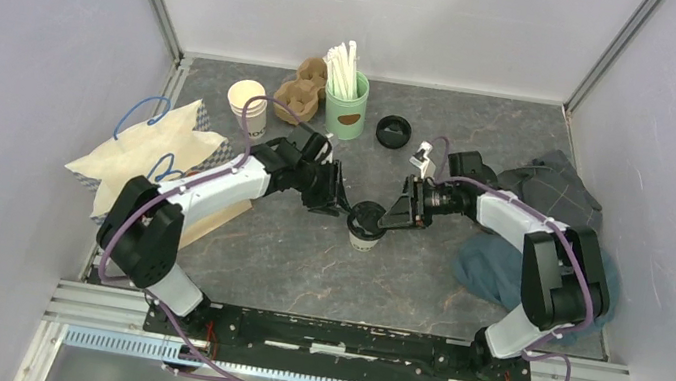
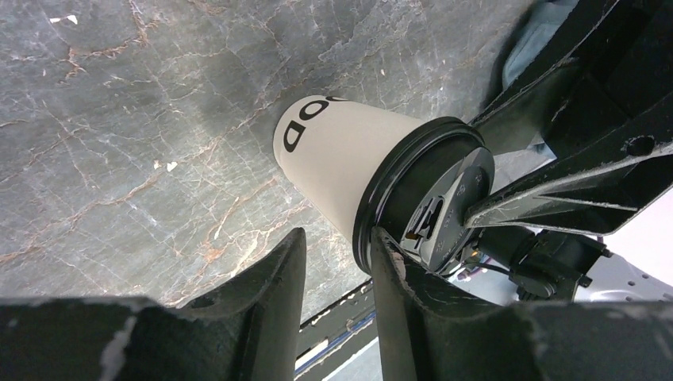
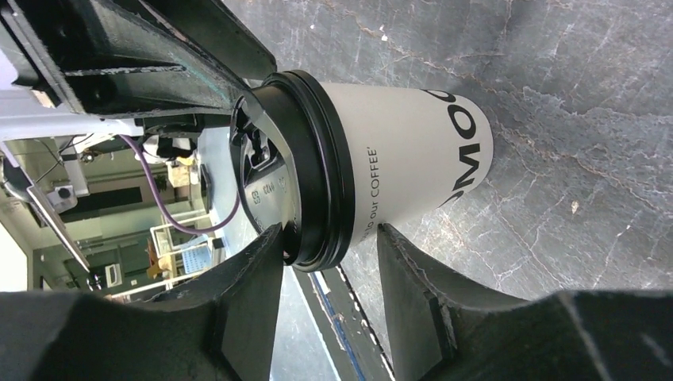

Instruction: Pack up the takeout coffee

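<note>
The takeout coffee [image 1: 366, 227], a white paper cup with dark print and a black lid, stands upright mid-table. In the left wrist view [image 2: 341, 151] its lid rim touches my left gripper's far fingertip [image 2: 386, 258]. My left gripper [image 1: 344, 207] [image 2: 337, 242] is open by a narrow gap with nothing between the fingers, just left of the lid. My right gripper [image 1: 394, 217] [image 3: 329, 238] is open and straddles the lid's rim [image 3: 317, 167]. One of its fingers [image 3: 258, 266] lies on the lid's top, and the other [image 3: 401, 266] sits by the cup wall.
A brown paper bag [image 1: 153, 148] with blue handles lies at the left. Stacked white cups [image 1: 248, 104], a cardboard cup carrier [image 1: 301, 89], a green holder of white sticks [image 1: 345, 101] and a loose black lid [image 1: 393, 131] stand at the back. Grey and blue cloths [image 1: 545, 196] lie at the right.
</note>
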### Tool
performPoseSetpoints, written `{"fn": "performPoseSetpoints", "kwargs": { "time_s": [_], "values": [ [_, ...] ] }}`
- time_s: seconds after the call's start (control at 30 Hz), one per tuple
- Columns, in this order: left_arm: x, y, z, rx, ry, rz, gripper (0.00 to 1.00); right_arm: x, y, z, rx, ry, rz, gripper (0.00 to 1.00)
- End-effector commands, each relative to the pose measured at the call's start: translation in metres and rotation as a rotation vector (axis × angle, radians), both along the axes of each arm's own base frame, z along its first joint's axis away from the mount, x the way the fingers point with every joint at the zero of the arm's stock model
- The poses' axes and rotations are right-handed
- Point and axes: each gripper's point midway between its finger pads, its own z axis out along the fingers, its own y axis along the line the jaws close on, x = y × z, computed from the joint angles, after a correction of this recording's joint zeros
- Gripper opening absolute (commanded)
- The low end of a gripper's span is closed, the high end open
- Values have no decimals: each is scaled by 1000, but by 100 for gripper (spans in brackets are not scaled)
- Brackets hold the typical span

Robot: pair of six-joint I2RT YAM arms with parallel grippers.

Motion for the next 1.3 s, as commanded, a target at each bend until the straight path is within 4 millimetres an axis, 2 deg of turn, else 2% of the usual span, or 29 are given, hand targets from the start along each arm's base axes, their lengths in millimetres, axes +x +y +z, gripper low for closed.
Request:
{"fn": "performPoseSetpoints", "kwargs": {
  "time_s": [0.0, 0.2, 0.4, 0.47, 0.53, 0.57, 0.6, 0.73, 0.9, 1.27],
  "values": [
    [-5, -12, 16, -6, -21, -77, 44, 19, -5, -5, -121, -119, -29, 53],
    [-6, -7, 22, 19, -35, -87, 51, 28, -8, 15, -152, -170, -31, 68],
    [-3, 4, 37, 52, -84, -72, 60, 39, -26, 24, -301, -249, -17, 85],
    [-3, 8, 40, 63, -93, -70, 62, 39, -25, 28, -300, -266, -1, 88],
    [-2, 12, 44, 71, -104, -70, 62, 40, -19, 35, -290, -298, 19, 92],
    [-2, 14, 49, 72, -114, -66, 62, 42, -14, 39, -293, -318, 25, 98],
    [-2, 15, 53, 72, -125, -64, 63, 44, -10, 41, -298, -331, 28, 98],
    [-3, 17, 77, 42, -174, -59, 64, 55, -1, 40, -290, -315, -41, 98],
    [-9, 20, 102, 11, -212, -64, 64, 57, 9, 32, -235, -260, -53, 88],
    [-15, 23, 113, -6, -227, -60, 65, 47, 9, 6, -232, -196, -58, 67]
  ]
}}
